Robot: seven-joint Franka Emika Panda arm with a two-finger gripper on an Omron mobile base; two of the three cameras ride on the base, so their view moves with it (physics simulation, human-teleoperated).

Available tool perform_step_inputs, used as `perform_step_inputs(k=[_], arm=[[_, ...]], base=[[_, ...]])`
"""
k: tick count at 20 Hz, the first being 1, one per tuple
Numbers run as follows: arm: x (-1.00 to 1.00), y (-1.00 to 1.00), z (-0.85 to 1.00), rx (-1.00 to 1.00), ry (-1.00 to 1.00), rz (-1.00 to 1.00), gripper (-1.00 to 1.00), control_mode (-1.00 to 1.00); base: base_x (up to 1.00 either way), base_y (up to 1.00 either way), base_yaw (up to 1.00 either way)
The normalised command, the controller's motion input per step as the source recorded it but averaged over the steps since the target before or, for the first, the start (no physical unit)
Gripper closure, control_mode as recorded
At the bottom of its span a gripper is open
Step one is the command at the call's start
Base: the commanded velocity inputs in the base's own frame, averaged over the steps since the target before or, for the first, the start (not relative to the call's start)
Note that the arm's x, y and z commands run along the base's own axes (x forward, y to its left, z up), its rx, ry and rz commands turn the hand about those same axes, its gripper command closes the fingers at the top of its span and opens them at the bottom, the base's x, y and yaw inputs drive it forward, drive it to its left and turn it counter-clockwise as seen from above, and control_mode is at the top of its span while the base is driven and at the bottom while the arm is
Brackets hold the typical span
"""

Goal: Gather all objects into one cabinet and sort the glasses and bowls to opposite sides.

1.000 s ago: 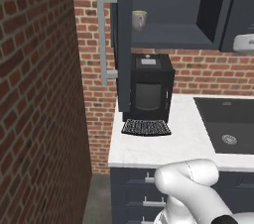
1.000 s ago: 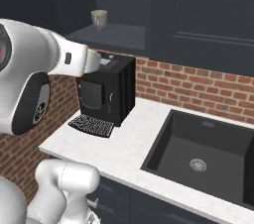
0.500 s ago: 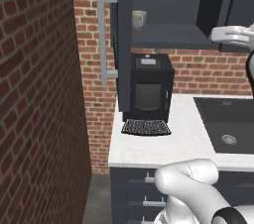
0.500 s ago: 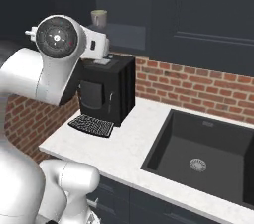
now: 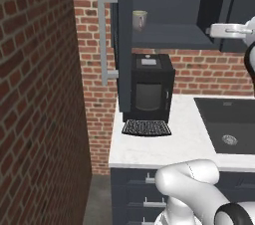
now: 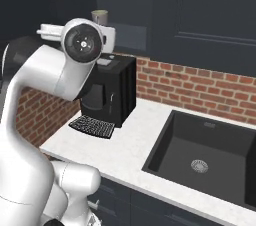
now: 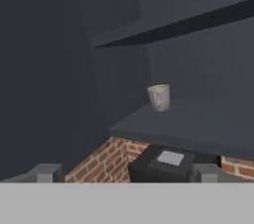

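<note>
The mug sits upright on the cabinet shelf, centre of my hand view, and at the upper middle of the left base view. Over the last second my arm has swung up from level with the coffee machine's top to shelf height, so I now face the open cabinet. My fingers are spread wide, holding nothing, well apart from the mug. I judge 1 reach forward comes next.
</note>
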Motion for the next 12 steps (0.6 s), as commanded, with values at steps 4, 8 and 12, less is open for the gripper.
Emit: perform_step_inputs(k=[4, 8, 12], arm=[[0.0, 0.24, 0.01, -0.08, -0.09, -0.02, -1.0, -1.0], [0.0, 0.21, 0.0, -0.06, -0.09, -0.03, -1.0, -1.0], [0.03, 0.12, 0.02, -0.04, -0.05, -0.09, -1.0, -1.0]], base=[[0.0, 0.0, 0.0], [0.0, 0.0, 0.0], [0.0, 0.0, 0.0]])
